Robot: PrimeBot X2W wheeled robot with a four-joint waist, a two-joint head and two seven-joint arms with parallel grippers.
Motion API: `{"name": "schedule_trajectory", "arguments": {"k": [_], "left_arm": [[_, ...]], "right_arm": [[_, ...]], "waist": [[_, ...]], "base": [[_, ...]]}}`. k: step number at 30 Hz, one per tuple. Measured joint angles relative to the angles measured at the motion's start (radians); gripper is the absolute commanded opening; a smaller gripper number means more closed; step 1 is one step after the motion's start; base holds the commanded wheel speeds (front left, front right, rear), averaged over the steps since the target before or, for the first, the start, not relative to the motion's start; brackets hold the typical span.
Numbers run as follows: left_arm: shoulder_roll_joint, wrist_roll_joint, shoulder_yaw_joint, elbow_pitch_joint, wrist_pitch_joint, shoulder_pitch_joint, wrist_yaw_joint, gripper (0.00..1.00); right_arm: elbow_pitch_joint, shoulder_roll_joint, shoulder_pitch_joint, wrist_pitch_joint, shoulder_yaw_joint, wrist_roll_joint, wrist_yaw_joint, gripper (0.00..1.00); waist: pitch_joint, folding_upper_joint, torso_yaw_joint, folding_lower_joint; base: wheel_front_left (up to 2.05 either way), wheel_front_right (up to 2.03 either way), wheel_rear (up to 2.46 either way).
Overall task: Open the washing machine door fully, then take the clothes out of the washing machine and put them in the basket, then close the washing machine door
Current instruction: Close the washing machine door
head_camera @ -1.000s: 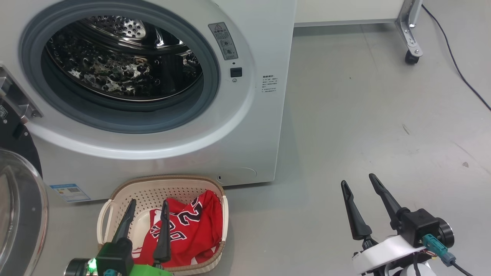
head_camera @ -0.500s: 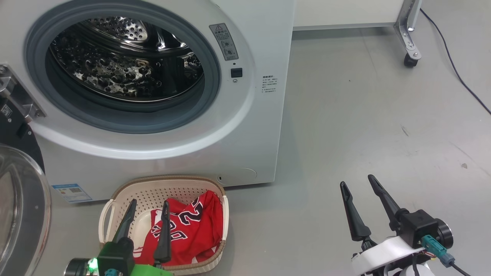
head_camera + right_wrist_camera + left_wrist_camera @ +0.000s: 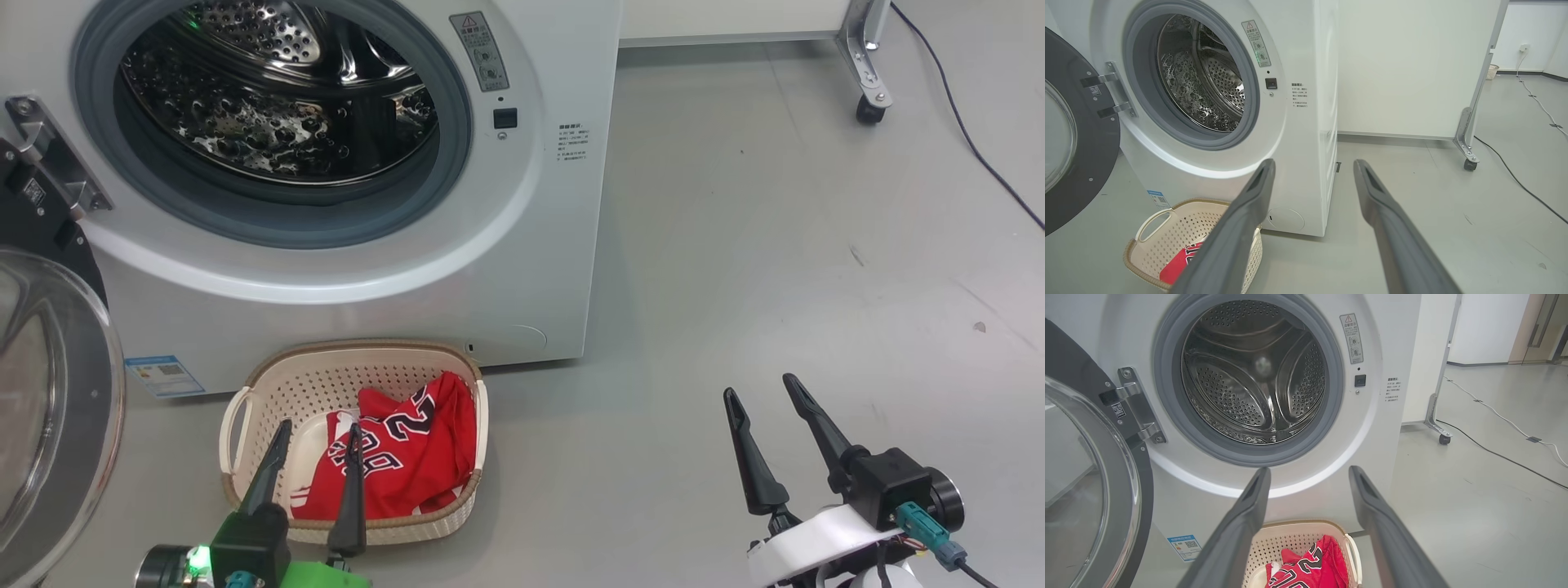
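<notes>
Since a second ago the head camera has shifted, so the whole scene sits a little higher in its view; the things themselves lie as they did, and both pincers keep about the same place in that view.

The big white front-loading washing machine stands with its grey-ringed steel drum showing no garment. Its large round door, a black rim around a bulging clear glass bowl, is swung wide on the metal hinge at the machine's left side. On the grey floor just in front of the machine's base, below the drum mouth, sits the small cream perforated plastic basket with a brown woven-look rim. The bright red clothes, a jersey with dark white-outlined numbers uppermost, lie bunched inside it, towards the basket's right half.

The left pincer is released, its two long dark fingers spread and grasping nothing, their tips over the basket's near side and pointing at the machine. The right pincer is likewise released and holds nothing, over bare floor well to the right of the machine's front corner.
</notes>
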Motion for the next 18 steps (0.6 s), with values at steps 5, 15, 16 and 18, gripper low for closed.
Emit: {"name": "schedule_trajectory", "arguments": {"k": [5, 15, 16, 18], "left_arm": [[0.000, 0.000, 0.000, -0.012, -0.001, 0.000, 0.000, 1.00], [0.000, 0.000, 0.000, -0.017, -0.001, 0.000, 0.000, 1.00], [0.000, 0.000, 0.000, -0.017, -0.001, 0.000, 0.000, 1.00], [0.000, 0.000, 0.000, -0.017, -0.001, 0.000, 0.000, 1.00]], "right_arm": [[0.000, 0.000, 0.000, 0.000, 0.000, 0.000, 0.000, 1.00], [0.000, 0.000, 0.000, 0.000, 0.001, 0.000, 0.000, 1.00], [0.000, 0.000, 0.000, 0.000, 0.001, 0.000, 0.000, 1.00], [0.000, 0.000, 0.000, 0.000, 0.001, 0.000, 0.000, 1.00]], "waist": [[0.001, 0.0000, 0.001, 0.0000], [-0.002, 0.0000, -0.001, 0.0000], [-0.002, 0.0000, -0.001, 0.0000], [-0.003, 0.0000, -0.002, 0.0000]], "base": [[-0.92, 0.92, 0.00], [-0.61, 0.61, 0.00], [-0.38, 0.38, 0.00], [-0.33, 0.33, 0.00]]}}
